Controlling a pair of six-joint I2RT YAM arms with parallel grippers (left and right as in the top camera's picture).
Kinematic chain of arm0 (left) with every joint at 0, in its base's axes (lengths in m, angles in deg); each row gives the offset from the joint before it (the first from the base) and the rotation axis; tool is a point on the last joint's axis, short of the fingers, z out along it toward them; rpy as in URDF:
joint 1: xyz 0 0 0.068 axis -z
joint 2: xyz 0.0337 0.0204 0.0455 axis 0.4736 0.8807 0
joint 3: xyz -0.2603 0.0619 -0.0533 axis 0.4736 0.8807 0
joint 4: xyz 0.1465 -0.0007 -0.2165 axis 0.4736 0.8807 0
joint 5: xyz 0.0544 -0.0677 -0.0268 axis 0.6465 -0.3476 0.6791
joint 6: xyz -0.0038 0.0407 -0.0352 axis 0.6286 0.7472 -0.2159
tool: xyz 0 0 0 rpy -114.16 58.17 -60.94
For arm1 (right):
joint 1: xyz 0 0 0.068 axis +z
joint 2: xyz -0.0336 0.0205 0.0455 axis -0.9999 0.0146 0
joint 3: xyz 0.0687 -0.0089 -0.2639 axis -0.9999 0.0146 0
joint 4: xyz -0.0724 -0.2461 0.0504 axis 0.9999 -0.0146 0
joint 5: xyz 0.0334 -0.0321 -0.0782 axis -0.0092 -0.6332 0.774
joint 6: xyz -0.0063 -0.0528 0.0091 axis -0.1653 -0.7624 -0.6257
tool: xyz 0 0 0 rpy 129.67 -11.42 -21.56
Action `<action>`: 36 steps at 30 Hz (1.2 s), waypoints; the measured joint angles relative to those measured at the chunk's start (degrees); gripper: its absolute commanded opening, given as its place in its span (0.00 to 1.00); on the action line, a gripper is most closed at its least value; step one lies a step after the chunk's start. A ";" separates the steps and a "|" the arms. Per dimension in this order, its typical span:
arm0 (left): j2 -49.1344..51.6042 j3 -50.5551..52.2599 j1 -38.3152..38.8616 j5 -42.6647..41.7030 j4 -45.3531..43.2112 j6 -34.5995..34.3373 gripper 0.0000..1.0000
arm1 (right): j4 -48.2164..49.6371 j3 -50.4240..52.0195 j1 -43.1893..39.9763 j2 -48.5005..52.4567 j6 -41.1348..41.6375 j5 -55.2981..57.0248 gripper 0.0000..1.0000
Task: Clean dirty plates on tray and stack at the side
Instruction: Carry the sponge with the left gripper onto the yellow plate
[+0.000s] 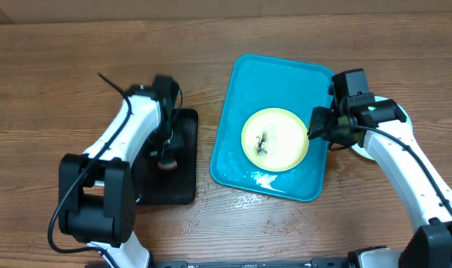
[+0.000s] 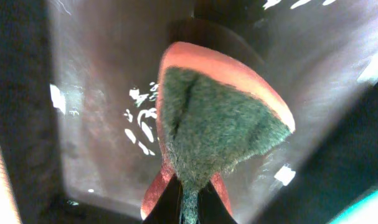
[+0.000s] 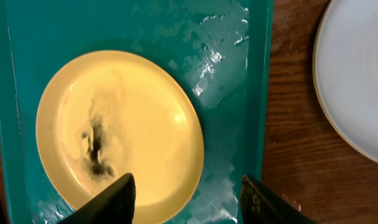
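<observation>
A pale yellow plate (image 3: 145,130) lies flat in the turquoise tray (image 3: 238,93), with a dark smear (image 3: 96,146) on its face. Wet streaks (image 3: 217,59) glisten on the tray floor beside it. The right end effector (image 3: 187,193) hangs with its fingers partly open, one over the plate and the other over the tray's rim. Outside that rim a whitish plate (image 3: 357,74) rests on the wooden counter (image 3: 288,162), partly cut off.

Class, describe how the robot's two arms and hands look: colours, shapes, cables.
Both the left arm and right arm have smooth white links joined by boxy black joints. A thin black cable runs along each. The left hand and right hand have dark, tapered fingers.
</observation>
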 measured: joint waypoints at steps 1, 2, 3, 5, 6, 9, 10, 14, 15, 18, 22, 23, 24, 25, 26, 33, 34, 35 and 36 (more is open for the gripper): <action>0.02 -3.15 0.00 -0.15 2.21 0.00 0.04 | 0.48 0.00 0.02 0.35 -0.02 -0.02 0.56; 0.02 -6.27 0.00 -0.24 4.26 0.04 0.04 | 1.09 0.00 0.00 0.83 -0.31 -0.04 0.56; 0.02 -10.40 0.00 -0.61 6.40 0.24 0.04 | 1.68 0.00 0.00 1.46 -0.59 -0.20 0.56; 0.00 -17.57 0.00 -1.44 9.53 1.01 0.04 | 2.54 0.00 0.02 2.93 -1.14 -0.57 0.57; 0.00 -20.90 0.07 -1.95 10.99 1.38 0.04 | 2.75 0.00 0.02 4.00 -1.40 -0.76 0.57; -0.02 -29.00 1.03 -3.17 14.19 1.81 0.04 | 3.74 0.00 -0.04 8.00 -2.19 -1.09 0.57; -0.07 -30.73 1.53 -3.58 14.60 1.97 0.04 | 4.20 0.00 -0.04 9.55 -2.40 -1.18 0.57; -0.11 -33.40 4.42 -6.12 14.40 2.80 0.04 | 5.53 0.00 -0.09 15.80 -4.04 -2.51 0.48; -0.11 -33.40 5.29 -6.69 14.14 2.80 0.04 | 5.66 0.00 -0.09 17.11 -4.52 -3.23 0.39; -0.11 -33.40 8.50 -7.82 12.35 2.82 0.04 | 6.12 -0.26 -0.09 19.56 -6.21 -5.64 0.12; 0.15 -33.40 13.40 -8.37 7.98 2.78 0.04 | 6.23 -0.31 -0.37 20.20 -6.62 -7.69 0.04; 0.37 -33.40 14.69 -8.41 7.10 2.73 0.04 | 6.19 -0.31 -0.50 20.20 -6.80 -8.24 0.04; 0.83 -33.40 16.06 -8.48 6.34 2.38 0.04 | 6.16 -0.28 -0.57 20.20 -6.88 -8.46 0.04; 1.42 -33.40 17.22 -8.57 5.79 1.86 0.04 | 6.14 -0.28 -0.59 20.20 -6.88 -8.70 0.04; 2.34 -33.40 18.38 -8.66 5.25 1.05 0.04 | 6.16 -0.26 -0.57 20.20 -6.88 -8.81 0.04; 15.32 -33.38 24.17 -11.52 -0.33 -5.18 0.04 | 6.38 -0.13 -0.70 20.20 -6.84 -9.42 0.04; 16.92 -33.38 24.65 -12.04 -1.40 -5.57 0.04 | 6.40 -0.11 -0.70 20.20 -6.86 -9.42 0.04; 18.99 -33.38 25.22 -12.50 -2.36 -6.21 0.04 | 6.43 -0.11 -0.70 20.20 -6.86 -9.49 0.04; 20.85 -33.38 25.79 -12.87 -3.08 -6.78 0.04 | 6.47 -0.11 -0.70 20.20 -6.84 -9.51 0.04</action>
